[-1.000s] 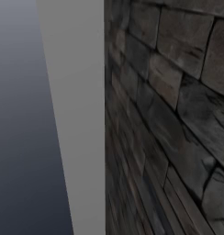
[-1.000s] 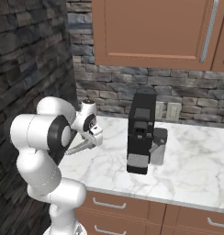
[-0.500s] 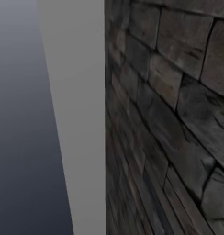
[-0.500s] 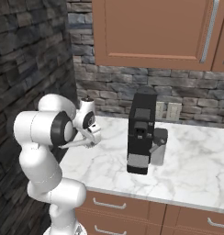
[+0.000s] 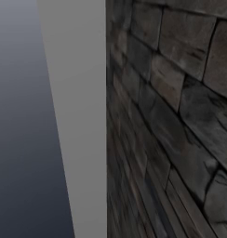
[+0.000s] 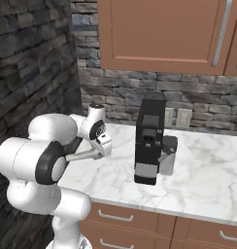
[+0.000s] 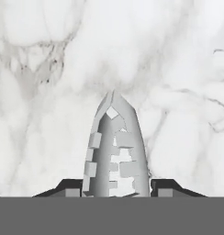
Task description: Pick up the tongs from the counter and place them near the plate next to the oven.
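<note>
Compared with a second earlier, the gripper (image 7: 115, 190) has been raised with its jaws closed on the tongs (image 7: 114, 147), held above the counter left of the coffee machine (image 6: 149, 138).

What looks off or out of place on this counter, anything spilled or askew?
Nothing stands out. The tongs sit between the gripper fingertips over clean marble counter, no spills. The black coffee machine stands upright near the stone backsplash.
</note>
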### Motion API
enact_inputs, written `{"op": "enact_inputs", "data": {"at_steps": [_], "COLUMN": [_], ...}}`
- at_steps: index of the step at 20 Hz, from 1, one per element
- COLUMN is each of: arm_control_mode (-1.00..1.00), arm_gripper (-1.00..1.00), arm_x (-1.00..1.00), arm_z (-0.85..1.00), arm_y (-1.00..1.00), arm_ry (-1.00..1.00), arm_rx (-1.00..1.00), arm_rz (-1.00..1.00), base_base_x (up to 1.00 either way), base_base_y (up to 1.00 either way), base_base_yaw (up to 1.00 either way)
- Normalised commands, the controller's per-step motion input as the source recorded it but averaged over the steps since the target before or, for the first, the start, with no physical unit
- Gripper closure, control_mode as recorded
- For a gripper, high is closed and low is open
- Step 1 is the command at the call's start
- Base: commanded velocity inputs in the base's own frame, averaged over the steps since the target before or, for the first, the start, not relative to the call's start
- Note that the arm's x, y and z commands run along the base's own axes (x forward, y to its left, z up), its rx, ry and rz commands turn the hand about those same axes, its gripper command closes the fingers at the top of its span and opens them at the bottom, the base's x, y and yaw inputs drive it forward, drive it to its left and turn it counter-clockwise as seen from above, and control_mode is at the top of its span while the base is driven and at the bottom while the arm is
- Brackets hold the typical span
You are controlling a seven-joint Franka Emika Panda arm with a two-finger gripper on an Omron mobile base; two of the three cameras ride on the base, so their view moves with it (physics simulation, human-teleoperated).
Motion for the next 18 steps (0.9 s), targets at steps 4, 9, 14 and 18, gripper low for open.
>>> {"op": "enact_inputs", "data": {"at_steps": [4, 9, 14, 18], "arm_control_mode": [-1.00, -1.00, -1.00, -1.00], "arm_gripper": [1.00, 1.00, 1.00, 1.00], "arm_x": [-0.97, -0.96, -0.67, -0.42], "arm_z": [0.83, 0.97, 1.00, 0.84], "arm_y": [-0.06, 0.00, 0.00, 0.00], "arm_ry": [-0.06, -0.02, 0.01, 0.04], "arm_rx": [0.00, 0.00, 0.00, -0.01], "arm_rz": [0.00, 0.00, 0.02, 0.07], "base_base_x": [0.00, 0.00, 0.00, 0.00], "base_base_y": [0.00, 0.00, 0.00, 0.00], "base_base_yaw": [0.00, 0.00, 0.00, 0.00]}}
